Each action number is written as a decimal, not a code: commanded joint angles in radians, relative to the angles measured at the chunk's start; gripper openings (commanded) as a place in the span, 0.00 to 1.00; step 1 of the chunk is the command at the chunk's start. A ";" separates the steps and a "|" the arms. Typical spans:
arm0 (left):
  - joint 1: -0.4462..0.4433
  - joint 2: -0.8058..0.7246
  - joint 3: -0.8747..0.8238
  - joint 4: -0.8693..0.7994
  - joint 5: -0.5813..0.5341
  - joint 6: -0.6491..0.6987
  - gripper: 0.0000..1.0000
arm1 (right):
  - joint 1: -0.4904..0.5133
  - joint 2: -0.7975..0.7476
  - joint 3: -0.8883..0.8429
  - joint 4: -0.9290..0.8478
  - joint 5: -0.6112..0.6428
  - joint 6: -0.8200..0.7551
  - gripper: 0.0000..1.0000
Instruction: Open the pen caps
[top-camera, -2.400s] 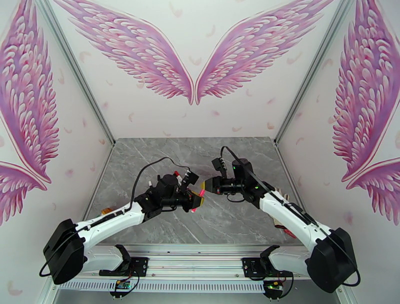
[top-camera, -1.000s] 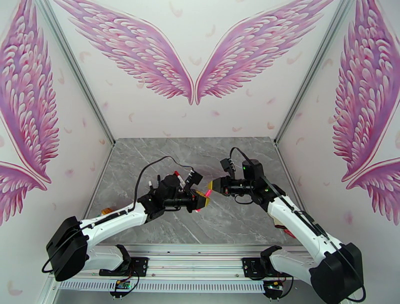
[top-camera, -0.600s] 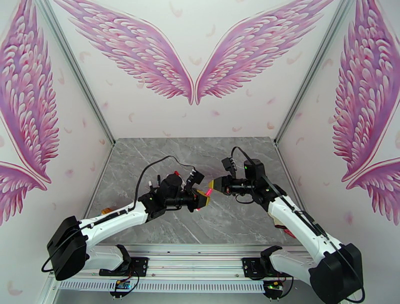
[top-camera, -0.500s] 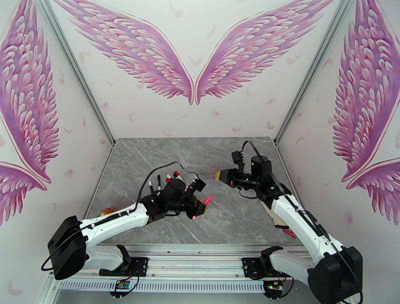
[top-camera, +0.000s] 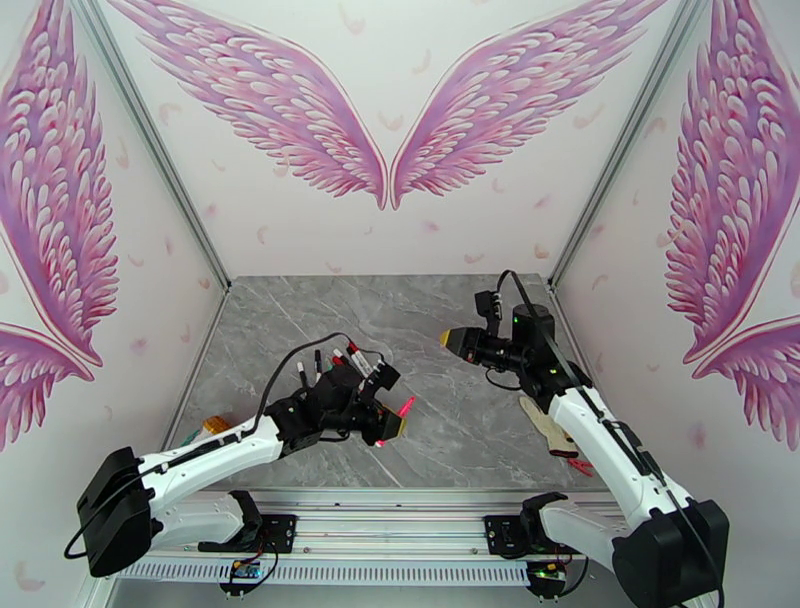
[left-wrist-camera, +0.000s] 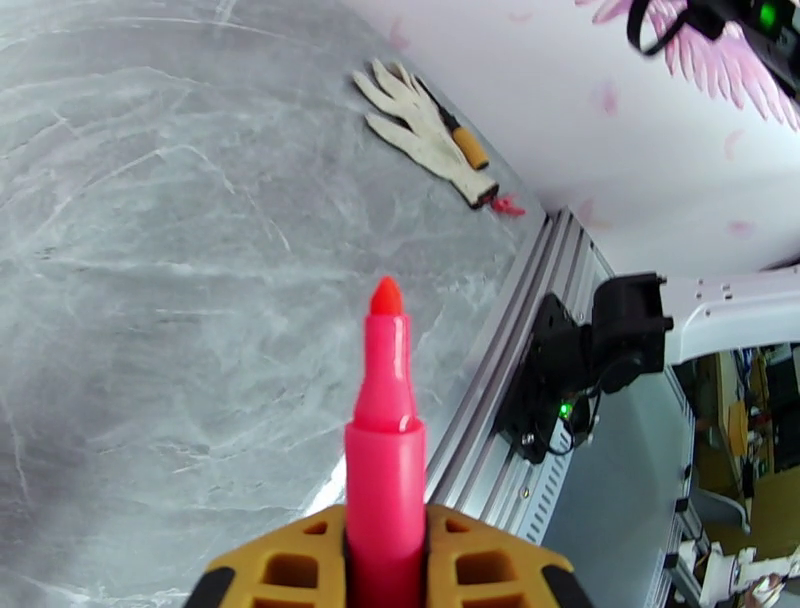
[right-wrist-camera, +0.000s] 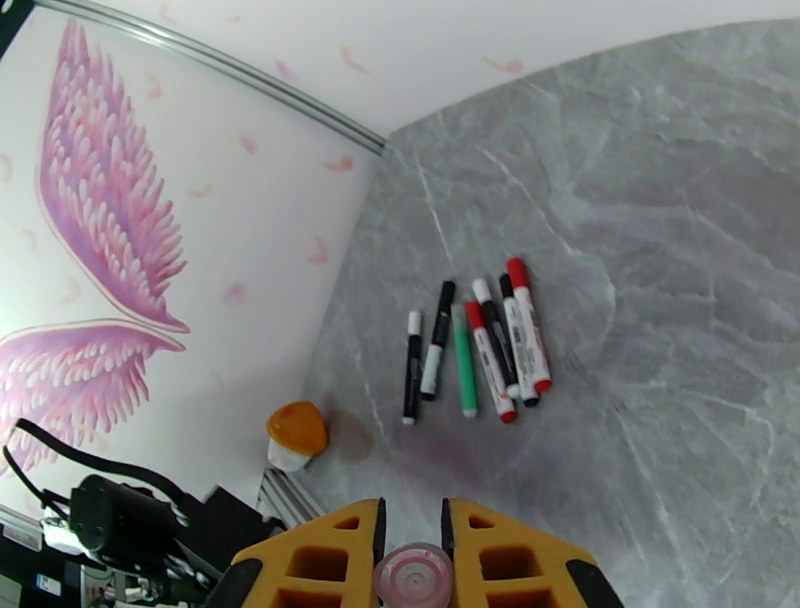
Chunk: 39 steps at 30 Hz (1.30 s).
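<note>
One pen is open: your left gripper (left-wrist-camera: 385, 548) clamps the uncapped pink pen (left-wrist-camera: 385, 420), while your right gripper (right-wrist-camera: 412, 540) pinches its cap (right-wrist-camera: 412, 579). Seven other pens (right-wrist-camera: 465, 365) lie grouped on the table (right-wrist-camera: 660, 300), apparently all capped and waiting.

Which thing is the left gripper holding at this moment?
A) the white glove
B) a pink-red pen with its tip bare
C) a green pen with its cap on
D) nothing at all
B: the left gripper is shut on the pink-red pen, and its pointed tip stands uncovered in the left wrist view.
</note>
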<state>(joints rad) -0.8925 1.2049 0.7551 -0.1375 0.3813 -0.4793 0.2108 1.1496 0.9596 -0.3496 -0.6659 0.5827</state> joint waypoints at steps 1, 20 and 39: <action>0.002 -0.057 -0.060 0.006 -0.146 -0.095 0.01 | 0.019 -0.010 0.039 -0.262 0.120 -0.146 0.00; -0.017 -0.315 -0.273 -0.085 -0.430 -0.243 0.03 | 0.188 0.142 -0.200 -0.431 0.538 -0.139 0.01; -0.020 -0.262 -0.257 -0.113 -0.489 -0.267 0.03 | 0.298 0.408 -0.104 -0.332 0.564 -0.080 0.05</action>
<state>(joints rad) -0.9096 0.9215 0.4896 -0.2340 -0.0986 -0.7410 0.4950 1.5337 0.8238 -0.7139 -0.1299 0.4717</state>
